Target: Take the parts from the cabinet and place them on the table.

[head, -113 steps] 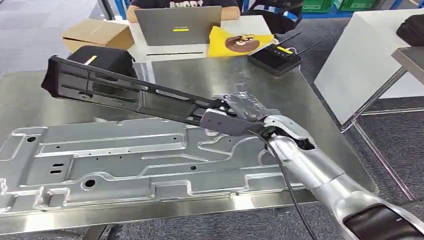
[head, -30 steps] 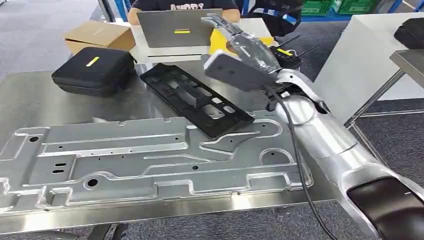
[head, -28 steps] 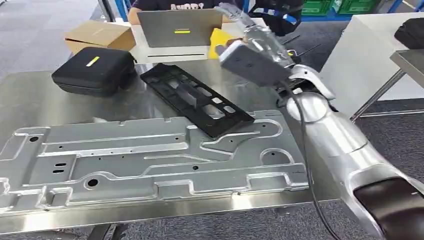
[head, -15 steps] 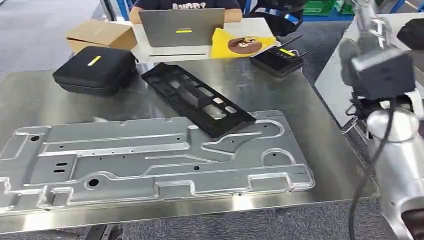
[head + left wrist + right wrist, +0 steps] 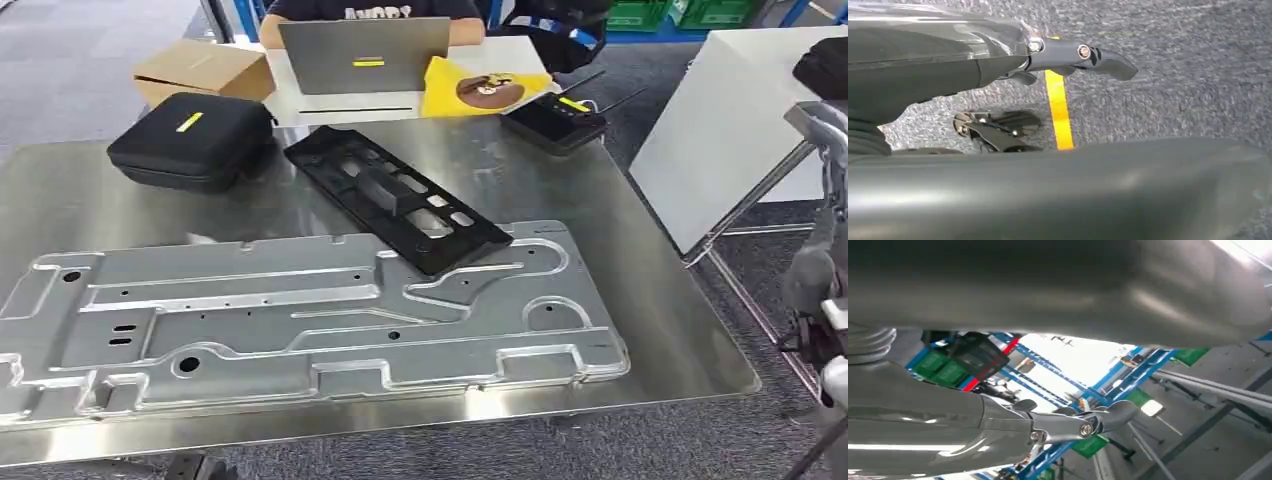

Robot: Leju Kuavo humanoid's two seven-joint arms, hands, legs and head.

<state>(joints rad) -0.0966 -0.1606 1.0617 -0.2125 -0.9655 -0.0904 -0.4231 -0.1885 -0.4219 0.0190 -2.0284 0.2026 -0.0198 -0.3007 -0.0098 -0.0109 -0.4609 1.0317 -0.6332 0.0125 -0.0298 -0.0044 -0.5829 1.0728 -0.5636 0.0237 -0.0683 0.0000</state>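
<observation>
Lying flat across the far-right edge of the silver panel (image 5: pixel 300 320), the black part (image 5: pixel 395 197) was judged delivered, while the right hand (image 5: pixel 1068 425) was seen spread, holding nothing.

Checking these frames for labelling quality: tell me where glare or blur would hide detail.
Head view: sharp; soft ceiling glare on the steel table, black part and metal panel stay readable. Left wrist view: near cover blurred, floor sharp. Right wrist view: blown-out ceiling light, near hand soft.
</observation>
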